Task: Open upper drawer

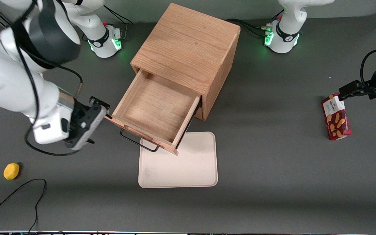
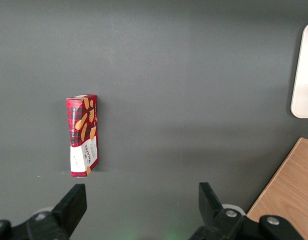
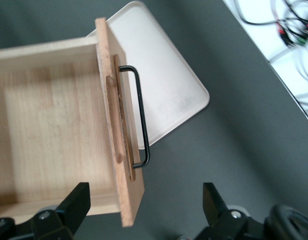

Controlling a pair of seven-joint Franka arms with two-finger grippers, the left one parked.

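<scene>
The light oak cabinet (image 1: 188, 45) stands mid-table. Its upper drawer (image 1: 155, 107) is pulled far out and is empty inside. The thin black wire handle (image 1: 139, 143) sits on the drawer's front panel. My right gripper (image 1: 100, 121) is beside the front panel's corner toward the working arm's end, clear of the handle. In the right wrist view the gripper (image 3: 144, 207) is open wide, with the drawer's (image 3: 54, 125) front corner between the fingers and the handle (image 3: 143, 120) apart from them. The bottom drawer is hidden under the open one.
A cream tray (image 1: 188, 163) lies on the table under and in front of the open drawer. A yellow object (image 1: 11, 171) and a black cable (image 1: 18, 192) lie toward the working arm's end. A red biscuit box (image 1: 336, 116) lies toward the parked arm's end.
</scene>
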